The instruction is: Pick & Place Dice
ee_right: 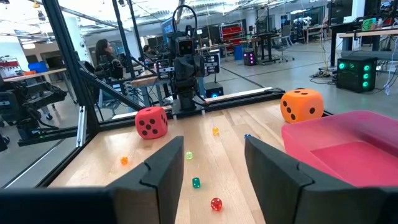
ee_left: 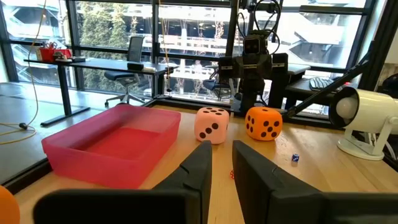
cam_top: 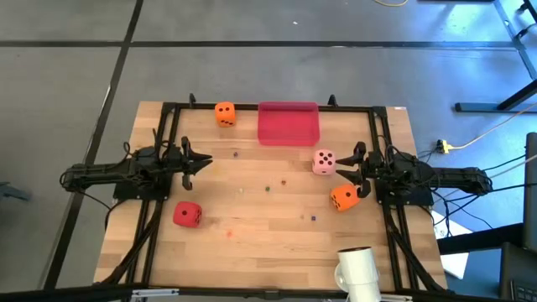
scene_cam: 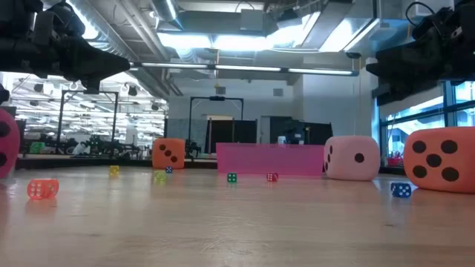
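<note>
Four dice rest on their bottom faces on the wooden table. One orange die (cam_top: 225,113) sits near the far edge, beside the pink-red tray (cam_top: 289,123). The pale pink die (cam_top: 324,161) and the second orange die (cam_top: 344,197) lie just in front of my right gripper (cam_top: 352,172), which is open and hovers above the table. The red die (cam_top: 187,214) lies near my left gripper (cam_top: 200,161), toward the near edge. My left gripper (ee_left: 221,171) is open with a narrow gap and holds nothing. My right gripper (ee_right: 214,168) is empty too.
Tiny coloured dice are scattered over the table's middle (scene_cam: 232,177) (ee_right: 216,203). A white lamp-like object (cam_top: 357,268) stands at the near right edge. A black frame (cam_top: 168,109) borders the table. Bare wood lies between the two grippers.
</note>
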